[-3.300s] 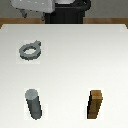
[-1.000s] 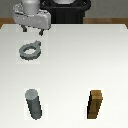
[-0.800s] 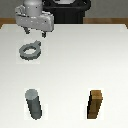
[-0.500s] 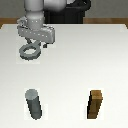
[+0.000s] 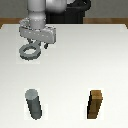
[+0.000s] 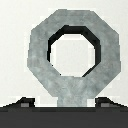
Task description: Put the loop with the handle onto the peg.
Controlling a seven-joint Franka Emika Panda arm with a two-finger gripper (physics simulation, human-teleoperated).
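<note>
Grey ring with stubby handle [image 5: 29, 50] lying on the white counter [image 5: 70, 70], its handle clamped in the end effector [image 5: 37, 44], dark upright peg [image 5: 33, 104] well apart, wooden block [image 5: 95, 105] beside the peg

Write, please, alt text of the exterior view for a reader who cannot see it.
The end effector hangs directly over the grey loop with the handle on the white table, near the exterior view's left. Nearer the camera stand the dark grey peg and, to its right, a brown wooden block, both upright.
</note>
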